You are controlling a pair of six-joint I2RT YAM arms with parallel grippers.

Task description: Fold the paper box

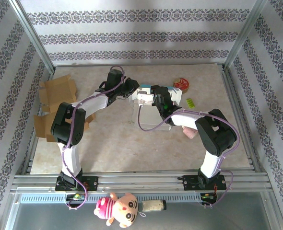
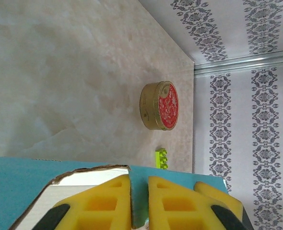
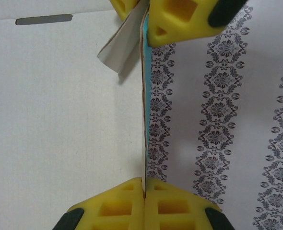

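The paper box (image 1: 148, 116), teal outside and white inside, is held up over the middle of the table between both arms. In the left wrist view my left gripper (image 2: 139, 201) is slightly open around a teal flap (image 2: 180, 177) of the box, whose edge runs between the yellow fingers (image 2: 103, 203). My right gripper (image 3: 144, 194) is shut on the thin edge of a white box panel (image 3: 60, 120). The left gripper's yellow fingers (image 3: 175, 19) stand slightly open around the same edge at the top of that view. From above, the left gripper (image 1: 135, 91) and the right gripper (image 1: 151, 98) meet at the box's top.
A round gold tin with a red lid (image 1: 182, 85) (image 2: 159, 105) and a green brick (image 1: 190, 102) (image 2: 161, 158) lie at the back right. Brown cardboard pieces (image 1: 57, 91) lie at the left edge. A pink object (image 1: 189, 132) sits by the right arm.
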